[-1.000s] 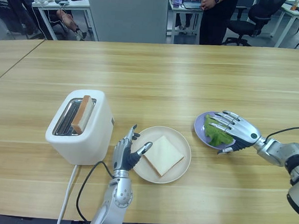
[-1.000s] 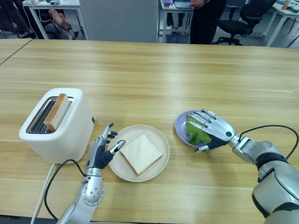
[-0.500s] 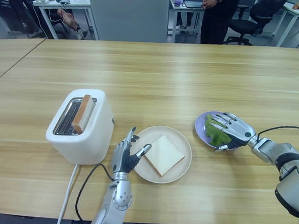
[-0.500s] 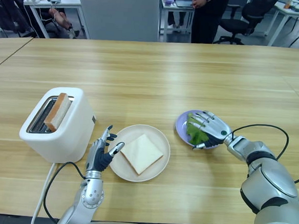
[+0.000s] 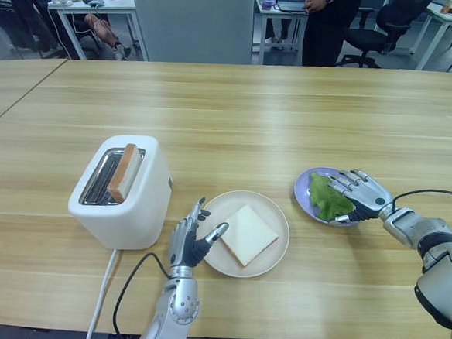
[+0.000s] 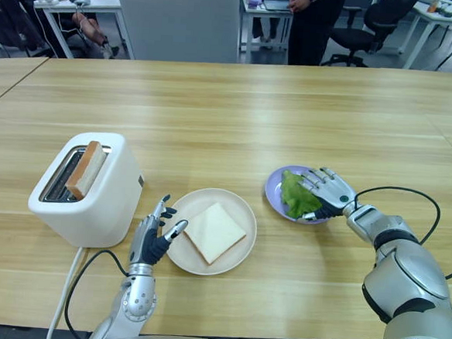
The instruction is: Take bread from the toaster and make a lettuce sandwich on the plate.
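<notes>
A white toaster (image 5: 123,201) stands at the left with one slice of bread (image 5: 122,172) upright in its slot. To its right a beige plate (image 5: 274,254) carries a second slice of bread (image 5: 246,234) lying flat. A small purple plate (image 5: 300,198) further right holds a lettuce leaf (image 5: 326,198). My right hand (image 5: 364,195) rests at that plate's right edge, fingers spread, their tips on the leaf's right side. My left hand (image 5: 190,243) stands upright and open just off the beige plate's left rim, holding nothing.
The toaster's white cord (image 5: 99,292) and a black cable (image 5: 132,275) trail to the table's near edge beside my left arm. Another black cable (image 5: 434,193) loops by my right wrist. Bare wooden table (image 5: 237,116) stretches behind the plates.
My right hand has slid to the right, off the top of the lettuce to the purple plate's right edge. The leaf stays on the plate. My left hand has dropped slightly.
</notes>
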`<state>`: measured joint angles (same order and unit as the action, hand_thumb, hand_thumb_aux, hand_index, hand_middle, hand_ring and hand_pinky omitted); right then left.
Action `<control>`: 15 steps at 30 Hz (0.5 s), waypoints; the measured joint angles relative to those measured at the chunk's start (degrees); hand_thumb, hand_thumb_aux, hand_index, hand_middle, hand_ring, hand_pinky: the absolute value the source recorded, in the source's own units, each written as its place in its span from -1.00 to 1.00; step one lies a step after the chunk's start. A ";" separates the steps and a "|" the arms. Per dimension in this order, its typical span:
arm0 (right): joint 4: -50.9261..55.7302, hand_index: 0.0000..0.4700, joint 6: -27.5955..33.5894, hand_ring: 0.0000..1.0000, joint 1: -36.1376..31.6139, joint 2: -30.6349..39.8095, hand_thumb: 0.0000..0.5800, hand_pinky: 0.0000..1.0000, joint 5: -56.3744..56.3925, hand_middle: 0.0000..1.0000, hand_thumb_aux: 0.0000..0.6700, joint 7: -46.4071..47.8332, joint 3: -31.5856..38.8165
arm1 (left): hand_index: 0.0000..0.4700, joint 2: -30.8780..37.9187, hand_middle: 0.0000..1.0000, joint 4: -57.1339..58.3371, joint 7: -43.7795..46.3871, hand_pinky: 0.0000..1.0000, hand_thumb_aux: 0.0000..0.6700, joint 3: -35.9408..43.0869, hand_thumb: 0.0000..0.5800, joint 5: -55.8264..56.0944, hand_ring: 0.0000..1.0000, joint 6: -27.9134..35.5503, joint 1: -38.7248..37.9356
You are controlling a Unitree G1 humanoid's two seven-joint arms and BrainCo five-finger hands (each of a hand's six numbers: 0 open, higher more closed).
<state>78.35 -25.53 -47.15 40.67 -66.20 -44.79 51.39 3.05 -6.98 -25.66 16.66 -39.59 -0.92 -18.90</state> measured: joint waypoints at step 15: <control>0.01 0.96 0.27 -1.00 0.77 0.00 1.00 -1.00 -0.26 -1.00 1.00 2.01 0.60 | -1.00 0.02 -0.29 -0.22 -0.16 -0.29 -1.00 -0.71 -1.00 0.26 -0.29 -0.11 -0.39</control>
<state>78.36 -25.25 -46.38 40.67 -66.46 -42.77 51.99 3.07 -7.20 -25.82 15.95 -39.33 -1.03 -19.29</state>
